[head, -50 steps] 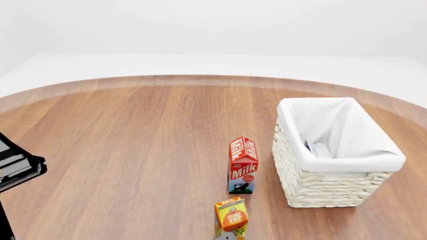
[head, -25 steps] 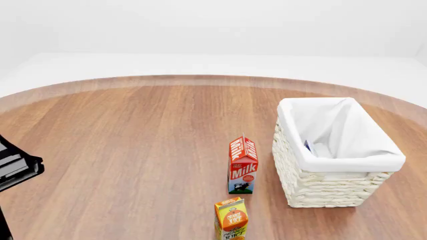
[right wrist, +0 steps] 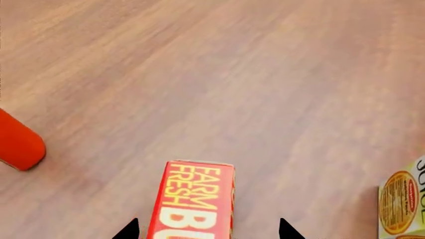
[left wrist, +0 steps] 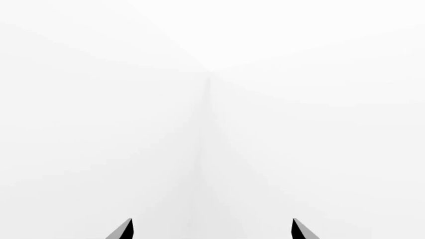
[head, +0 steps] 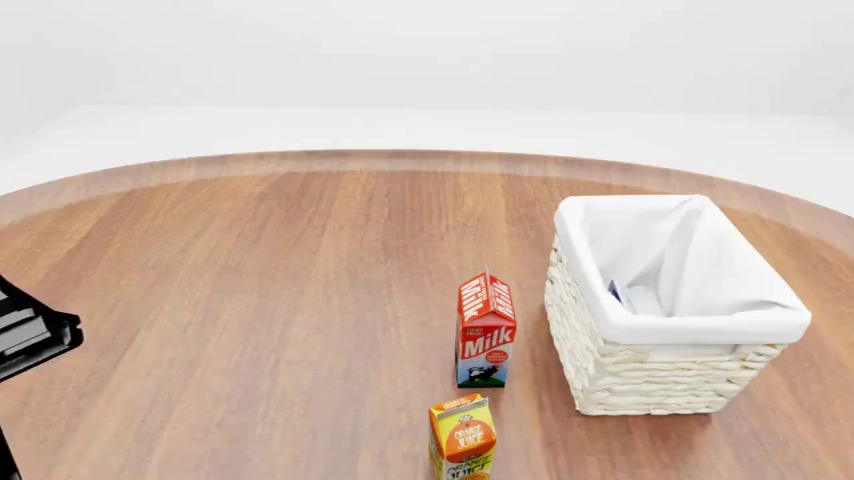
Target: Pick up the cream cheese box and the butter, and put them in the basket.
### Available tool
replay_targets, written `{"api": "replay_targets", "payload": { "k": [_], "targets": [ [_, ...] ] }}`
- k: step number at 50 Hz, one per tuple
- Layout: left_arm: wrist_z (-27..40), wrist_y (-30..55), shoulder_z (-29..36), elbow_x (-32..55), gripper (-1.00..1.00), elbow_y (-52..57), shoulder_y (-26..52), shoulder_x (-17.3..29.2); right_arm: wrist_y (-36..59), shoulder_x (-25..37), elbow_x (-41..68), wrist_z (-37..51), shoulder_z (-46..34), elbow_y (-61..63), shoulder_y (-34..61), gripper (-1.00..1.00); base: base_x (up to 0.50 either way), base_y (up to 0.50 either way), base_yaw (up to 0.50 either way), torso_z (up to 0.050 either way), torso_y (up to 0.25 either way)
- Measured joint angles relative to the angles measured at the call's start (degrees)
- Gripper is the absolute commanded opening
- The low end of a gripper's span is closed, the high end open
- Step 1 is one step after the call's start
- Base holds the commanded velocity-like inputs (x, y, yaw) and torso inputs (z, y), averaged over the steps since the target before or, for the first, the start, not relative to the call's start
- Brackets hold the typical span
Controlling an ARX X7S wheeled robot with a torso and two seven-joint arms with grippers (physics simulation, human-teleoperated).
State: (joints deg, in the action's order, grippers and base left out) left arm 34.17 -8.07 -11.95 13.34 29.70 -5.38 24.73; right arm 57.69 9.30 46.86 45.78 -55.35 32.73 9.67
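Right wrist view: right gripper (right wrist: 207, 230) spread wide, dark fingertips (right wrist: 127, 230) either side of the butter (right wrist: 192, 200). Red face with yellow "FARM FRESH" lettering up, box lying flat on the wooden table (right wrist: 219, 74), sitting between the tips. Whether the pads touch the box: cannot tell. Not clamped. Orange juice carton (right wrist: 402, 201) near the butter at the frame edge, only part showing. Rounded red-orange object (right wrist: 19, 144) at the opposite edge, identity unclear.

Left wrist view: left gripper (left wrist: 211, 230) open, two dark tips well apart, nothing between, only blank white background beyond.

Head view, nearest first: orange juice carton (head: 463, 436) upright at the bottom edge, partly cut off. Dark part of the left arm (head: 27, 340) at the left edge. Butter and right gripper not visible here. Farther on, red milk carton (head: 486, 330) upright, just beside the basket's left wall. Basket (head: 641, 375) right of centre, cream woven sides, white liner folded over the rim. Inside, against the liner, a small white and blue sliver: the cream cheese box (head: 621, 293), mostly hidden by the rim, already in the basket. Round table edge and white floor beyond.
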Motion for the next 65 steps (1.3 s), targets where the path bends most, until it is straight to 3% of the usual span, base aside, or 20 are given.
{"api": "replay_targets", "payload": {
  "k": [65],
  "targets": [
    [0.59, -0.04, -0.45, 1.26, 1.00, -0.09, -0.29, 0.53, 3.53, -1.70, 11.17, 6.86, 2.25, -3.18, -3.34, 1.00, 0.00, 0.00, 0.00, 0.000, 0.000]
  ]
}}
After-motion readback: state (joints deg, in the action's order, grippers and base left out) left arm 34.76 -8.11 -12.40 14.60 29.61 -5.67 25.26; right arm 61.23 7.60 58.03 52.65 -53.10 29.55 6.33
